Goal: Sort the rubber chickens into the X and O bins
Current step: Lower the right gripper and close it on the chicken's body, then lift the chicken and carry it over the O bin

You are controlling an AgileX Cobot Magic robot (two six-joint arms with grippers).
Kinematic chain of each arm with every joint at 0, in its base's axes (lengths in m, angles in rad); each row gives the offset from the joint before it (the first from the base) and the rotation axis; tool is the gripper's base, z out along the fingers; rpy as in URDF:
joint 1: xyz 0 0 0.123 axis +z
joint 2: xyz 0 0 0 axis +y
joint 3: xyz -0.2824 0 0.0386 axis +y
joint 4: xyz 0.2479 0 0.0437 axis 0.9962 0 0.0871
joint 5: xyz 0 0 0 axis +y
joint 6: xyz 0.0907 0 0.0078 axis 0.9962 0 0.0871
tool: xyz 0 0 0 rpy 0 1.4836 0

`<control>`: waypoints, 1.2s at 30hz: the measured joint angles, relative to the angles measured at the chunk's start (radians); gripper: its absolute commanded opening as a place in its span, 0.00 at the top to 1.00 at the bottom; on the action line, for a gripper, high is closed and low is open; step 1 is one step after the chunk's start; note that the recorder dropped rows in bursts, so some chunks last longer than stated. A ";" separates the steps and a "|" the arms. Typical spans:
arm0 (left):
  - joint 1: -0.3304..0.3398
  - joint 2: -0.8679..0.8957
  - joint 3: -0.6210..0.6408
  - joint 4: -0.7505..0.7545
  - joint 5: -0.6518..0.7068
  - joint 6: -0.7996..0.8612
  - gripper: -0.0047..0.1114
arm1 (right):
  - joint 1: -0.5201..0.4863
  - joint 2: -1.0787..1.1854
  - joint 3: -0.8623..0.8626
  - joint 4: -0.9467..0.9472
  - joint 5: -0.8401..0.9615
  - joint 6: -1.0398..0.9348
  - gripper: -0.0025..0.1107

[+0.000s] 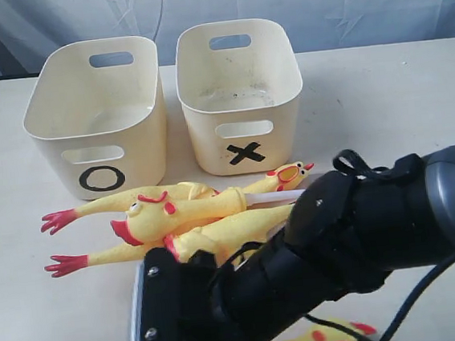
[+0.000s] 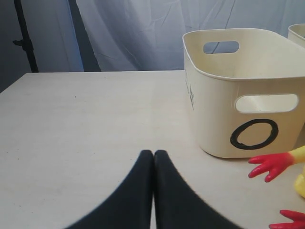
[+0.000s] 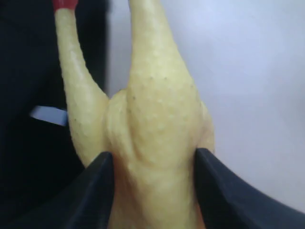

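Between right gripper pads — pebbly yellow rubber chicken, tapered legs.

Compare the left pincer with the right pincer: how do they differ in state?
The left pincer has its fingers touching; the right pincer has them apart. The left pincer holds nothing, above the table; the right pincer grips a rubber chicken by its yellow body. Both have black fingers.
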 measured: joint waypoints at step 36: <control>0.000 0.000 0.000 0.000 0.000 0.000 0.96 | -0.221 0.258 -1.063 0.273 -0.196 0.094 0.99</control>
